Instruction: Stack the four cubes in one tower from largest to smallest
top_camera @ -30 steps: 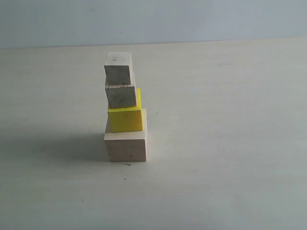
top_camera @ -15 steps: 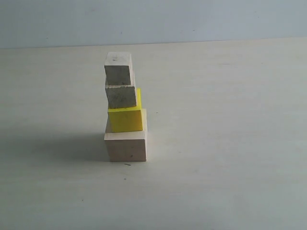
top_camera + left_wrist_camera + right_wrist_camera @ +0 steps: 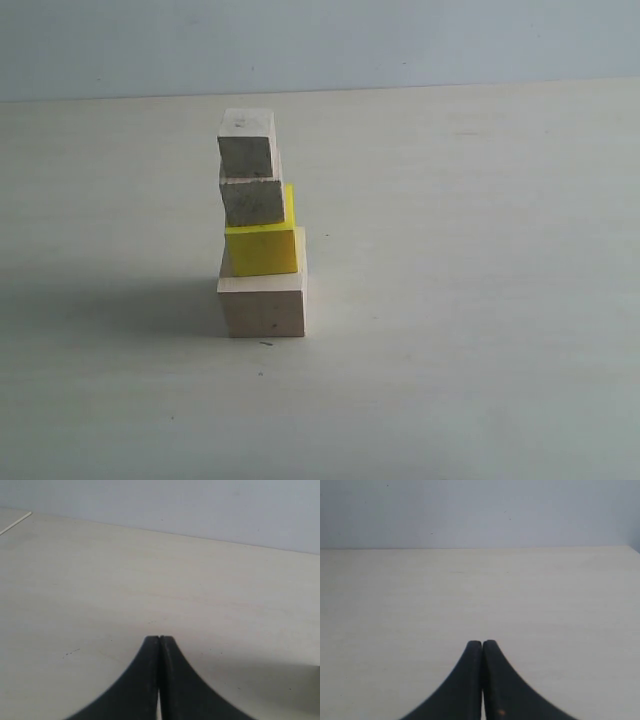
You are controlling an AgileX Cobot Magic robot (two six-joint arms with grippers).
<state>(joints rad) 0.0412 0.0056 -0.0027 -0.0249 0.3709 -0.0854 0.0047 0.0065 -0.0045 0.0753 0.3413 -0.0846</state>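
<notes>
The pale desk (image 3: 480,300) fills most of what I see, running back to a plain light wall (image 3: 400,40). On it, left of the middle in the exterior view, the tower (image 3: 255,215) stands upright and complete, with its shadow lying on the desk to its left. At the base is the large pale wood cube (image 3: 263,308), resting flat on the desk. The yellow cube (image 3: 262,250) sits on it, set back a little from the front edge. Next comes the smaller wood cube (image 3: 252,201), set a little to the left so that a strip of yellow shows on its right. The smallest wood cube (image 3: 246,155) caps the column, again nudged slightly left. My left jaws are pressed together with nothing between them, their dark fingertips (image 3: 150,652) meeting over bare desk. My right jaws are also pressed together and hold nothing, their fingertips (image 3: 474,652) touching above bare desk facing the wall. Only the left wrist view catches the tower, a sliver at its lower right edge, so both jaws are clear of it, and it stands to the right of my left jaws.
</notes>
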